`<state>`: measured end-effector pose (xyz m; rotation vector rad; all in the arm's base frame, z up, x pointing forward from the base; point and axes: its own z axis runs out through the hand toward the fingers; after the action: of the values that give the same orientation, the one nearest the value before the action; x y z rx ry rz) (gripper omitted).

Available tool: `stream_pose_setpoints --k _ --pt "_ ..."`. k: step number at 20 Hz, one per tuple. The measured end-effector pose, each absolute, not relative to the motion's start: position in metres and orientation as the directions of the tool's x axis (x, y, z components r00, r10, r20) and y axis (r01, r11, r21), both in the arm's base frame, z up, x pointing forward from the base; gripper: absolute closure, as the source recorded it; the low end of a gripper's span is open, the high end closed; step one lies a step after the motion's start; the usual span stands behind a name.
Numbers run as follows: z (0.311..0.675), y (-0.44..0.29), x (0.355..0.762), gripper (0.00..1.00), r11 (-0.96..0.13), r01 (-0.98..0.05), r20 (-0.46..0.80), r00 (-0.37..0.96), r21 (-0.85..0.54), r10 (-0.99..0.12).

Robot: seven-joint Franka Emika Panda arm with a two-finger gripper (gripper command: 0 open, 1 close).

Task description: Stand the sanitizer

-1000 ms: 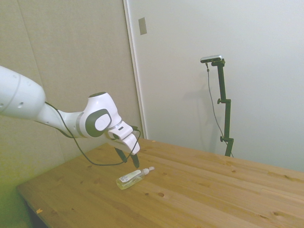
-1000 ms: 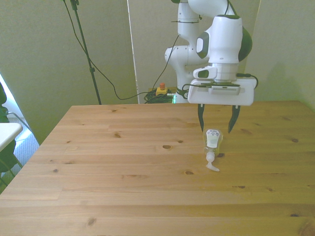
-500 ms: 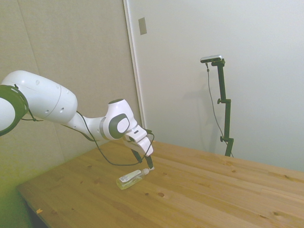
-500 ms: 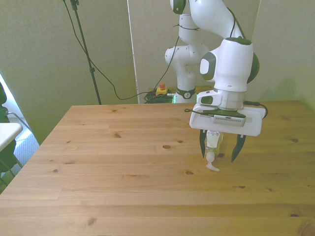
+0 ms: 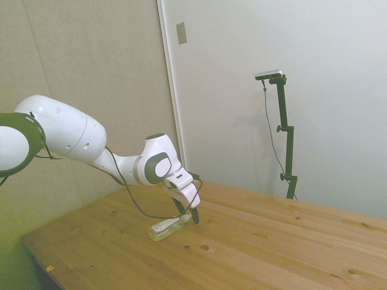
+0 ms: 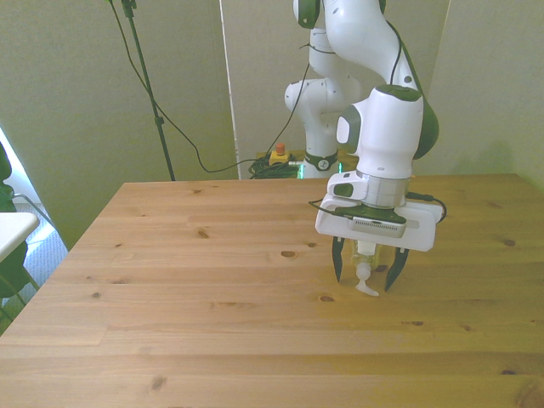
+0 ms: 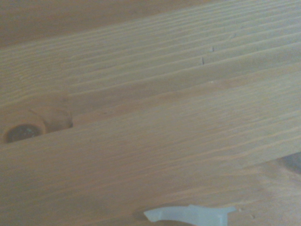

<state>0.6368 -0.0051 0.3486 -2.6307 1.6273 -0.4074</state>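
Well, the sanitizer (image 5: 165, 228) has a white label, but its print is too small to read. It lies on its side on the wooden table (image 6: 212, 331), far from any edge — bare boards all around. The gripper (image 6: 365, 270) hangs low over its pump end, fingers spread wide on either side of the white pump top (image 6: 366, 282), gripping nothing.

Arm: I see it stretched forward and bent down low at the wrist.
Claw (image 6: 366, 275): pointing down, fingers (image 6: 337, 262) spread apart, tips close above the bench.
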Motion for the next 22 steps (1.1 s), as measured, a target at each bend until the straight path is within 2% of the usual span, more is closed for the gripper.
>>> stream_pose_setpoints --k 22 --pt "0.3476 -0.0164 0.6356 1.00 -0.426 -0.887 0.197 0.392 -0.180 -0.899"
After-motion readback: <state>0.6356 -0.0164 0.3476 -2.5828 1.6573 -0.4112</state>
